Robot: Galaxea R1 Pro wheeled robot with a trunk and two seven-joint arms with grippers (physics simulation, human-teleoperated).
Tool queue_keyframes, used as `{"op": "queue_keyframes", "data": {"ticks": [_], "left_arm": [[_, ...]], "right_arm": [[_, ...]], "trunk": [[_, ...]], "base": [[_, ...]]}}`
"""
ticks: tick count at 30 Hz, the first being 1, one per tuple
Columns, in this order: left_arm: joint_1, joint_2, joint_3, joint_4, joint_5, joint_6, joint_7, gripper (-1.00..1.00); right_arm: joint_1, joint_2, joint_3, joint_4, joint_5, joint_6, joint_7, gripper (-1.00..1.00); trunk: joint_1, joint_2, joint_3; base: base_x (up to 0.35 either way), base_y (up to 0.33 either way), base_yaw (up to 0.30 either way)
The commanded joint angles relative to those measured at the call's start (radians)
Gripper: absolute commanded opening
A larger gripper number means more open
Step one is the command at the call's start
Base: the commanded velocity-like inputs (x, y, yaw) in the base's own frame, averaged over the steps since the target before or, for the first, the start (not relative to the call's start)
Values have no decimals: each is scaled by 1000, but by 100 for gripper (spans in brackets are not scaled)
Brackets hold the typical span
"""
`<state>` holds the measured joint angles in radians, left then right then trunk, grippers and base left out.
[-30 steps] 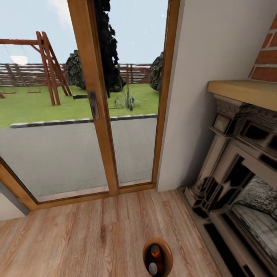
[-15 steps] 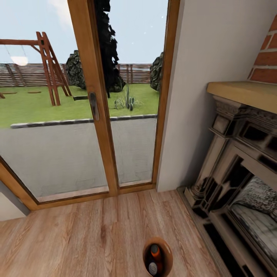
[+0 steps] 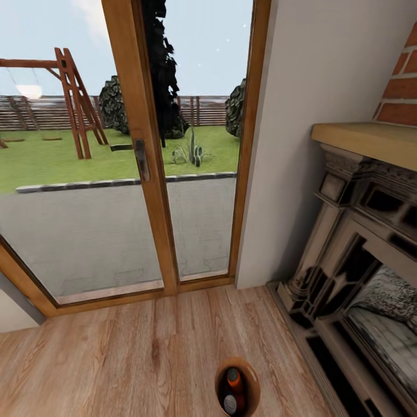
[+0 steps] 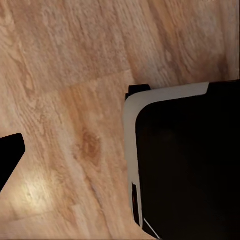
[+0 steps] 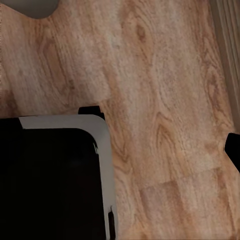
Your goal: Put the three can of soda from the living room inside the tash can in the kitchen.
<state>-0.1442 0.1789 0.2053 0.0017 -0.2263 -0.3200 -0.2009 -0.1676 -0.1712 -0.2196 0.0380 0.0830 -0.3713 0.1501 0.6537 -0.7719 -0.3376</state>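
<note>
i count two cans of soda in the head view, both inside one tash can that stands on the floor at the bottom edge of that view, right in front of me. one can shows an orange body with a dark upper part; the other, nearer me, shows a silvery top facing up. they lie close together, and i cannot tell whether they touch. whether a third can is hidden under them i cannot tell either.

the tash can is round with a brown-copper inside, and its lower rim is cut off by the edge of the picture.

the floor is pale wood plank with plain grain, and it is the same wood under both of my wrist cameras. ahead stand two glass door panels in one wooden frame, with one dark handle. through the glass i see a grey paved strip, grass, one red-brown swing frame, a slatted fence and dark shrubs. to the right is a pale wall, then one ornate fireplace with a wooden mantel and red brick above it.

each wrist view shows a black block with a pale grey edge, part of my own body, over the floor. a dark tip sits at the edge of each wrist picture, and from that i cannot tell how wide either claw stands.
</note>
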Motion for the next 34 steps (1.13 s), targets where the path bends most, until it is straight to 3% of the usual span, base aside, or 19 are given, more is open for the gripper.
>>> {"op": "queue_keyframes", "data": {"ticks": [1,9,34], "left_arm": [[0,-4,0,0,0,0,0,100],[0,-25,0,0,0,0,0,100],[0,-29,0,-1,2,-1,0,100]], "right_arm": [[0,1,0,0,0,0,0,100],[0,20,0,0,0,1,0,100],[0,27,-1,-1,0,3,0,100]], "trunk": [[0,0,0],[0,0,0],[0,0,0]], "base": [[0,0,0],[0,0,0],[0,0,0]]}}
